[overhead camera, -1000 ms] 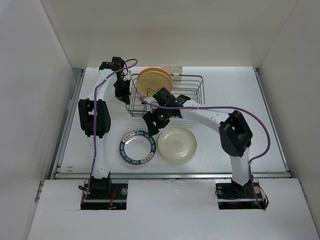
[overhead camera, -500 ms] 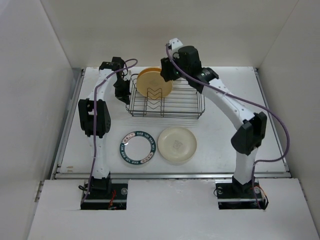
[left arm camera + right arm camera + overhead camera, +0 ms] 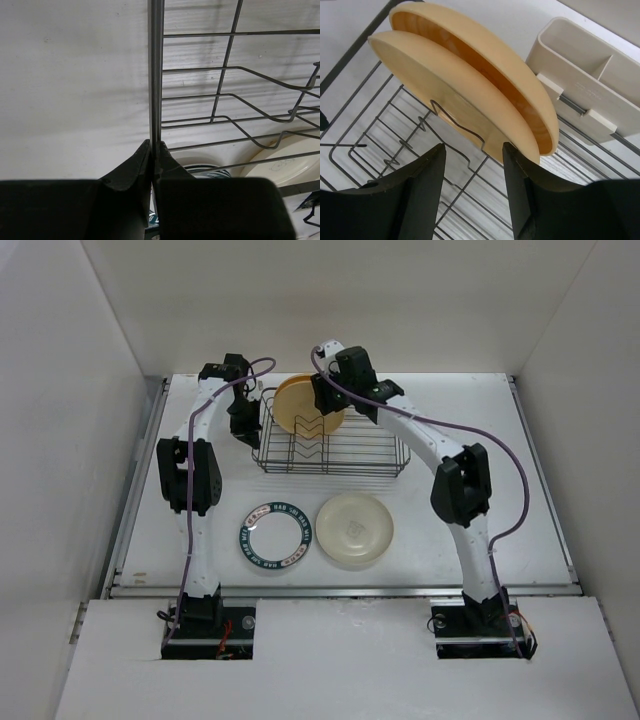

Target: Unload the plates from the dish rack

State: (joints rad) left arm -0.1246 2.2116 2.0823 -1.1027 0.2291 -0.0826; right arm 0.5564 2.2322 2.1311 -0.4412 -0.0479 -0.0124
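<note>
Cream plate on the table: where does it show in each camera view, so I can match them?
Top external: the cream plate lies on the table, below the dish rack in the picture, right of the teal-rimmed plate.
Left wrist: lower right, seen through the rack's wires.
Right wrist: not in it.
Shared landmark: the dish rack's wire grid, in all three views.

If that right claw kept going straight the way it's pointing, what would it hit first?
Most likely the nearer yellow-orange plate standing in the dish rack. Its edge sits just ahead of the right gripper, in line with the gap between the open fingers, though depth is hard to judge.
</note>
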